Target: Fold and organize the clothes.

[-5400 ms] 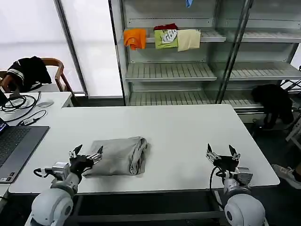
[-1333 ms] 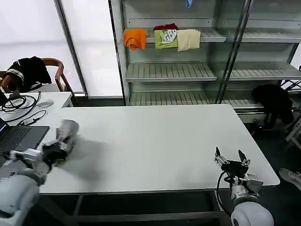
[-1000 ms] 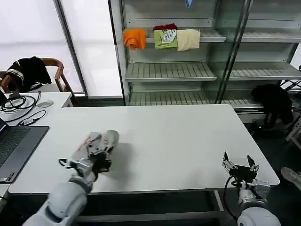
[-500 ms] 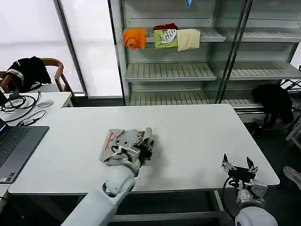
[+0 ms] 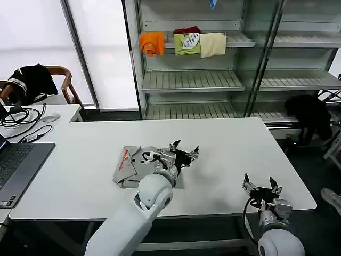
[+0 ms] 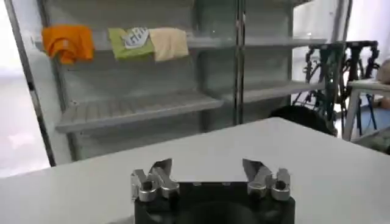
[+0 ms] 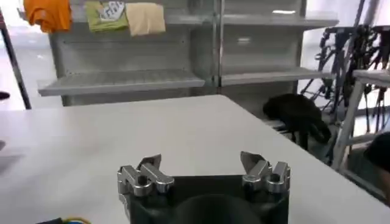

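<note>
The clothes, a light grey T-shirt (image 5: 129, 165) in a loose folded bundle with a bit of red print showing, lie on the white table (image 5: 229, 138) a little left of its middle. My left gripper (image 5: 184, 151) hovers just right of the bundle, open and holding nothing. In the left wrist view that gripper (image 6: 208, 169) spreads wide over bare tabletop. My right gripper (image 5: 261, 186) waits near the front right edge, open and empty, as the right wrist view (image 7: 201, 163) also shows.
A laptop (image 5: 16, 165) sits at the table's left end, with cables and a mouse behind it. A chair holds a black garment (image 5: 32, 80). The shelf behind carries orange (image 5: 152, 42), green (image 5: 187, 44) and cream (image 5: 213, 45) folded garments.
My left arm swung the grey bundle from the left end to the table's middle, set it down, let go and moved on to the right. The right gripper barely shifted.
</note>
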Robot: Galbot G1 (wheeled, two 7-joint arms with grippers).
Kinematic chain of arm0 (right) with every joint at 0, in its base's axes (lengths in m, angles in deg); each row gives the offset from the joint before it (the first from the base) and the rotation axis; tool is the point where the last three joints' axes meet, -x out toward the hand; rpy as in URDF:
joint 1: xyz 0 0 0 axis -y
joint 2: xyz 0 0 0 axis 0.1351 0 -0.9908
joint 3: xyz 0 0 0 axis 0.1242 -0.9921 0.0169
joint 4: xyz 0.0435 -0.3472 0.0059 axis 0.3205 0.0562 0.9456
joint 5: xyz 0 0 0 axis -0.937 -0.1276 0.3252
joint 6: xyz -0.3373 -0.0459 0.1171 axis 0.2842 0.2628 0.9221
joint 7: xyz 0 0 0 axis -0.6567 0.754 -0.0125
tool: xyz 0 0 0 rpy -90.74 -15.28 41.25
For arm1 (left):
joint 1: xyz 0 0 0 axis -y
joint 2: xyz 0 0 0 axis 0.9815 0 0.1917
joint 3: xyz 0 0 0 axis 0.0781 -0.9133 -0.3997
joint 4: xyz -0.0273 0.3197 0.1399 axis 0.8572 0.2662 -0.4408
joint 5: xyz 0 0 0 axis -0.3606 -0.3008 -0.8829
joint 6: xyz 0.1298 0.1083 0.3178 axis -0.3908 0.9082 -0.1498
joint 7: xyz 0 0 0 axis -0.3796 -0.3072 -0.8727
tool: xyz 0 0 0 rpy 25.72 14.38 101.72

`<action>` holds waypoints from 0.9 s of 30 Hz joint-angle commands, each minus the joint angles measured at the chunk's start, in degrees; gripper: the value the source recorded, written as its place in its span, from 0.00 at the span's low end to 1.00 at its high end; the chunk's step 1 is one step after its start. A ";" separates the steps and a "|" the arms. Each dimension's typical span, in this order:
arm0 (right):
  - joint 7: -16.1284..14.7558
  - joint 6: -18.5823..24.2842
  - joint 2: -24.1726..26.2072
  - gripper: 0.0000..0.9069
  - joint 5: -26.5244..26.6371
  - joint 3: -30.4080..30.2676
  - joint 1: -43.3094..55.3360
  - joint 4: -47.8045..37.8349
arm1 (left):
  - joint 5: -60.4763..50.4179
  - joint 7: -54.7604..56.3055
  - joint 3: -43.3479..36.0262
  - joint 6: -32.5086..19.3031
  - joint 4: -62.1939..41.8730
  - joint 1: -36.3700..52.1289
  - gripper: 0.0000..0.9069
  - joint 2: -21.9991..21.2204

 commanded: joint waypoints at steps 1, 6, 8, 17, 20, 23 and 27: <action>3.06 -4.39 -0.52 1.00 17.00 -9.68 8.80 -1.76 | -3.65 1.64 7.01 0.05 5.67 -1.67 1.00 6.66; 4.12 -4.44 -1.34 1.00 22.46 -15.04 14.53 -5.49 | -4.80 1.61 13.42 0.05 7.14 -5.27 1.00 10.42; 4.14 -4.44 -1.58 1.00 23.64 -17.00 16.68 -6.92 | -4.52 1.40 16.29 0.05 8.32 -7.76 1.00 12.37; 9.52 -4.39 -7.27 1.00 29.08 -22.45 23.40 -13.23 | -4.98 0.41 26.56 -0.01 13.64 -18.82 1.00 17.11; 10.19 -4.35 -8.69 1.00 28.34 -23.58 24.06 -14.35 | -4.89 0.15 28.85 -0.03 14.63 -21.51 1.00 17.24; 9.79 -4.32 -8.38 1.00 26.63 -23.91 23.60 -13.48 | -4.39 -0.21 30.80 -0.11 15.64 -22.98 1.00 17.12; 6.87 -4.23 -6.50 1.00 8.50 -23.01 22.04 -11.60 | 0.00 -0.08 33.66 -0.95 16.69 -23.41 1.00 13.91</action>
